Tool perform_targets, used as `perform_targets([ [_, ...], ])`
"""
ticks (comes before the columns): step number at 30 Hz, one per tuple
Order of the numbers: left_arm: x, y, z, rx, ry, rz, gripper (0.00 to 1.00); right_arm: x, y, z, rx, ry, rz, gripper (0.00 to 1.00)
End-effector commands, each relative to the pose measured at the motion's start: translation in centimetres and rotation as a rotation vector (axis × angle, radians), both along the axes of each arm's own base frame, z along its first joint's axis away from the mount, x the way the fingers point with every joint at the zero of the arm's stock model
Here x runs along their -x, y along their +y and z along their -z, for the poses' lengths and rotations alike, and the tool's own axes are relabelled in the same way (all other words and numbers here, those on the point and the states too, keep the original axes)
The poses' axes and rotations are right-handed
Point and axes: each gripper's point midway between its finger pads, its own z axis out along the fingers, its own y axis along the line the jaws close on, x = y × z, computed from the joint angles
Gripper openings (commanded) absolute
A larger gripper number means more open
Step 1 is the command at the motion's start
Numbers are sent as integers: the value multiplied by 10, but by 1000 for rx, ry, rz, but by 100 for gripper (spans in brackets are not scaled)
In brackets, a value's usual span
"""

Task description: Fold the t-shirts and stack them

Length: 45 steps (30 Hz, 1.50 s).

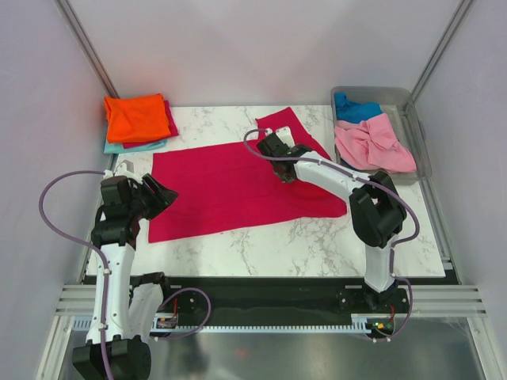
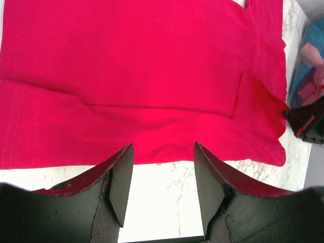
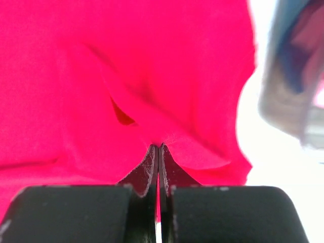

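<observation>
Right claw (image 3: 158, 148): closed, its two fingers pressed together on a small pinch of the crimson shirt (image 1: 230, 186); the cloth gathers into folds that run toward the fingertips.
Left claw (image 2: 163, 148): open, nothing between its fingers, above bare tabletop (image 1: 317, 245).
Crimson shirt, from the left claw: spread flat just ahead of the fingertips, its nearest edge crossing right in front of them; one layer is folded over along that edge.
Crimson shirt, from the right claw: under and all around the fingers, filling most of the wrist view; a sleeve sticks out beyond the claw toward the back of the tabletop.
The two claws: well apart, at opposite ends of the crimson shirt.
Orange shirt (image 1: 136, 116): folded, on top of a pile well beyond the left claw, at the back left corner of the tabletop.
Teal shirt (image 1: 127, 147): at the bottom of that pile, only its edge showing.
Dark pink shirt (image 1: 169, 123): an edge peeks out between orange and teal.
Tub (image 1: 412, 99): to the right of the right claw, at the tabletop's right edge.
Light pink shirt (image 1: 372, 142): crumpled in the tub, at the end nearer the right claw.
Blue shirt (image 1: 355, 108): crumpled in the tub, behind the light pink one.
</observation>
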Motion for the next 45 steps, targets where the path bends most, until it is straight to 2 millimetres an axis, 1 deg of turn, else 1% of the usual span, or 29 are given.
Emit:
perform_targets([
  [1, -3, -3, -5, -23, -40, 47, 58, -27, -29, -15, 167, -48, 23, 0],
  [4, -3, -3, -4, -23, -36, 48, 58, -47, -46, -16, 223, -57, 54, 14],
  [5, -3, -4, -4, -22, -34, 49, 58, -52, -51, -15, 235, -59, 65, 36],
  [6, -4, -4, -3, -20, -30, 52, 58, -61, -59, -13, 240, -59, 89, 51],
  [8, -4, -6, -1, -18, -20, 59, 58, -70, -68, -14, 241, -69, 120, 73],
  [9, -4, -7, 0, -18, -19, 64, 58, -80, -73, -17, 216, -80, 144, 75],
  [11, -4, -8, 0, -16, -16, 69, 58, -92, -73, -23, 172, -100, 155, 76],
  [13, -3, -10, 0, -12, -16, 79, 58, -109, -61, -40, 73, -137, 135, 78],
  [15, -3, -12, 1, -10, -13, 84, 58, -132, -36, -55, -88, -172, 75, 81],
  [17, -3, -13, 3, -7, -5, 86, 58, -151, -20, -63, -195, -205, 48, 82],
  [18, -4, -13, 5, -6, 2, 88, 58, -169, -16, -66, -241, -225, 46, 84],
  [20, -5, -14, 6, -2, 9, 91, 58, -189, -4, -64, -319, -231, 19, 84],
  [21, -4, -15, 6, 2, 12, 96, 58, -209, -2, -58, -340, -250, 19, 84],
  [22, -5, -15, 7, 3, 13, 97, 58, -218, 1, -55, -354, -259, 15, 85],
  [23, -5, -15, 8, 3, 16, 99, 58, -231, 2, -30, -344, -253, 21, 85],
  [24, -5, -15, 8, 3, 18, 99, 58, -244, 3, -41, -356, -307, 22, 85],
  [26, -5, -17, 8, 7, 18, 105, 58, -267, 5, -25, -368, -377, 38, 86],
  [28, -5, -18, 9, 9, 22, 109, 58, -283, 1, -18, -399, -427, 56, 86],
  [29, -5, -19, 10, 10, 25, 114, 58, -294, 3, -2, -423, -451, 58, 86],
  [30, -5, -19, 10, 11, 26, 115, 58, -305, -1, -8, -467, -490, 80, 86],
  [31, -5, -20, 11, 13, 29, 118, 58, -314, -1, -7, -497, -518, 84, 86],
  [32, -5, -21, 11, 13, 32, 121, 58, -319, -2, 12, -509, -511, 92, 84],
  [34, -5, -22, 13, 14, 38, 126, 57, -332, -10, 3, -537, -581, 104, 84],
  [36, -6, -22, 15, 16, 47, 131, 57, -335, -18, 8, -521, -595, 120, 84],
  [39, -6, -24, 17, 20, 60, 140, 57, -338, -23, 14, -539, -593, 121, 85],
  [40, -6, -24, 18, 21, 62, 140, 57, -338, -20, 16, -549, -586, 111, 85],
  [43, -7, -25, 19, 21, 66, 143, 57, -338, -24, 7, -550, -608, 118, 85],
  [44, -7, -25, 19, 21, 66, 143, 57, -340, -24, 10, -566, -610, 118, 84],
  [45, -7, -25, 19, 21, 67, 143, 57, -345, -26, -2, -589, -633, 116, 83],
])
